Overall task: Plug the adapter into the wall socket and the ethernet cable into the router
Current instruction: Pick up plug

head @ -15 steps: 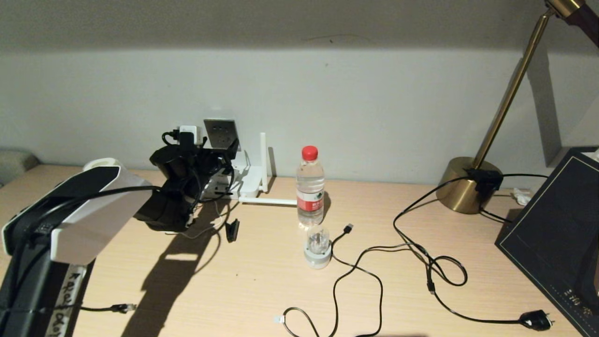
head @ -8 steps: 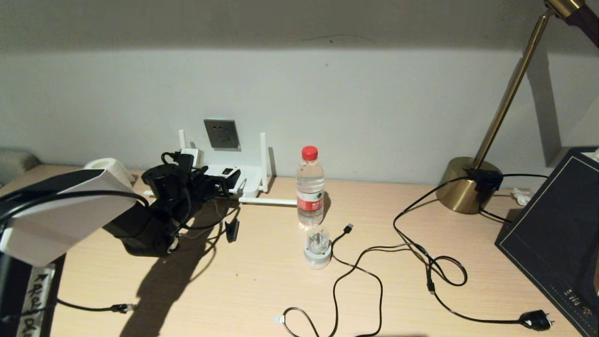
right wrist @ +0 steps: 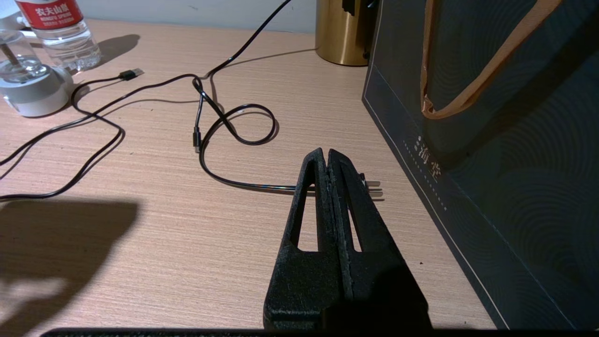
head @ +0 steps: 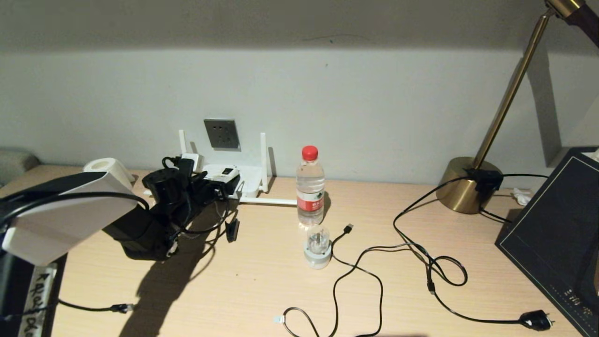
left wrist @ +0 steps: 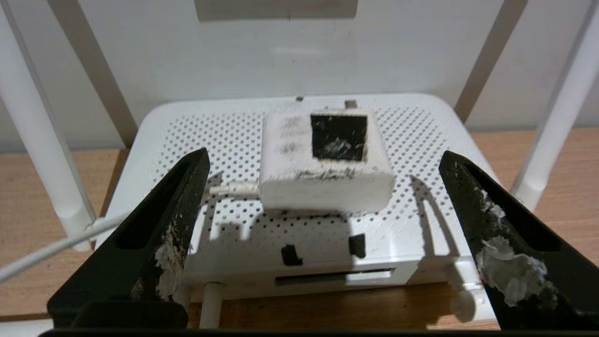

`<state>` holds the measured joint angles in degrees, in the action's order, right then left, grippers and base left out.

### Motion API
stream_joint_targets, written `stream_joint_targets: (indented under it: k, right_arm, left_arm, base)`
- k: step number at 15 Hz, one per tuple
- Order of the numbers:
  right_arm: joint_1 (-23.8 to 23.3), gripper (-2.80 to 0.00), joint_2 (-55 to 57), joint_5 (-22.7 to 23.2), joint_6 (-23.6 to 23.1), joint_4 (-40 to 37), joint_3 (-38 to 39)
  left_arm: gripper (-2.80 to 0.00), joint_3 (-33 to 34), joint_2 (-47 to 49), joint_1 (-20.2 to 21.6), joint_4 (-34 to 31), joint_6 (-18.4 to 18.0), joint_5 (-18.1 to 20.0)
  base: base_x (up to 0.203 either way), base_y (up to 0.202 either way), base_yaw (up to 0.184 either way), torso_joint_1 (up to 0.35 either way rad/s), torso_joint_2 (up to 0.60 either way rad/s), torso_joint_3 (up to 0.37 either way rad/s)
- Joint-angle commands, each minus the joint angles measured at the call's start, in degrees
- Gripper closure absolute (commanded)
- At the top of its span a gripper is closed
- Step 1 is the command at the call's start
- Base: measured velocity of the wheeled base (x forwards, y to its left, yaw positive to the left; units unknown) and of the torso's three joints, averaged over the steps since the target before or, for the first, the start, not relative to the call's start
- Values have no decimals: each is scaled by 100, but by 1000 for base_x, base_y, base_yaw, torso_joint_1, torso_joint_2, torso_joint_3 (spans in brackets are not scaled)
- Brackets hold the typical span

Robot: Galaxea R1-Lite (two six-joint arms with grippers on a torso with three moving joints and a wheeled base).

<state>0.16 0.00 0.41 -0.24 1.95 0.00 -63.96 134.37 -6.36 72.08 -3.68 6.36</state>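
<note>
Left pincer wide open and empty before the adapter, which lies loose atop the router below the wall socket; risk: closing off-centre skids the block off, its cord snagging an antenna.

Head view: router front edge and left part hidden behind left gripper; adapter only partly seen past it. Wall socket cut by frame edge in left wrist view, plug holes out of frame. Ethernet cable runs behind arm near desk front-left corner; plug too small to read. Lamp head cut off, upper right.
</note>
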Motion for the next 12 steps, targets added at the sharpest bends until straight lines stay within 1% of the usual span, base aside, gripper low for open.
stream_joint_targets:
  k: [1, 4, 5, 12]
  right_arm:
    - [2, 0, 0, 2, -2, 7, 62]
    - [2, 0, 0, 2, -2, 7, 62]
    - [2, 0, 0, 2, -2, 7, 62]
    - [2, 0, 0, 2, -2, 7, 62]
  left_arm:
    - [-280, -34, 151, -5, 43, -1, -3]
    - [-280, -213, 283, 3, 43, -1, -3]
    - [0, -221, 292, -5, 51, -42, 5]
    - [0, -222, 327, -5, 87, -63, 5]
  base:
    - [0, 0, 0, 0, 0, 0]
    - [0, 0, 0, 0, 0, 0]
    - [0, 0, 0, 0, 0, 0]
    - [0, 0, 0, 0, 0, 0]
